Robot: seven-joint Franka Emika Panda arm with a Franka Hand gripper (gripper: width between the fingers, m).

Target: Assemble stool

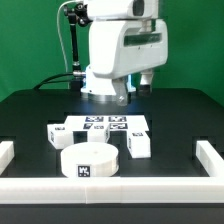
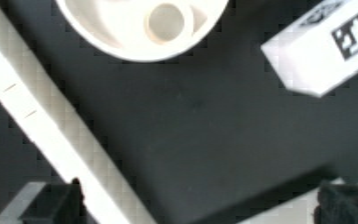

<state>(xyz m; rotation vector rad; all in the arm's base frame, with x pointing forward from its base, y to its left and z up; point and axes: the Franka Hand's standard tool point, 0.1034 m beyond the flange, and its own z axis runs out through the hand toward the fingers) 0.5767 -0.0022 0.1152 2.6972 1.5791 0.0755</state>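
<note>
The hand [image 2: 202, 203] (spread wide, holding nothing) hangs apart from the round seat [image 2: 137, 28].

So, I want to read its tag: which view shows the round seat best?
The exterior view: the whole seat shows, its tag facing the camera. The wrist view catches only part of the seat, from above, no tag visible.

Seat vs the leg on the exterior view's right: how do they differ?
The seat is a round disc; the leg is a short blocky box. The seat is clearly wider than the leg. Both are white and lie apart on the black table.
</note>
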